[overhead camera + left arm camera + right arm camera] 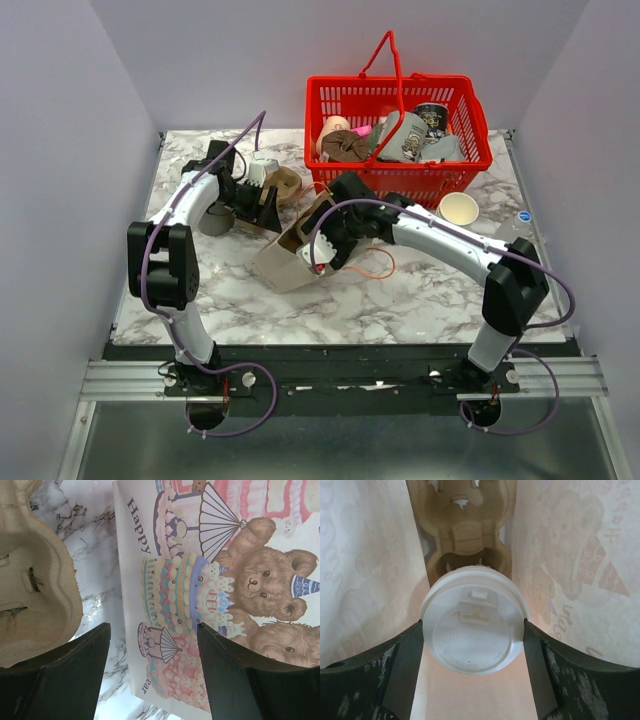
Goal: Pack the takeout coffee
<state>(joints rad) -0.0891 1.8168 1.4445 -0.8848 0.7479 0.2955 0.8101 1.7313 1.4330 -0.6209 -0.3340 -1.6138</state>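
The right gripper (472, 630) pinches the takeout coffee (474, 645) inside the paper bag (365, 580), with the pulp carrier (469, 532) just beyond (left gripper (152, 630) spread).

The bench (420, 300) has a white marble-pattern top with grey veining. Plain pale grey-lavender panels enclose it on three sides: back wall (250, 60), left wall (50, 150), right wall (600, 130). An aluminium rail (125, 378) runs along the near edge. A grey metal surface (340, 445) lies below it. Lighting is even and diffuse.
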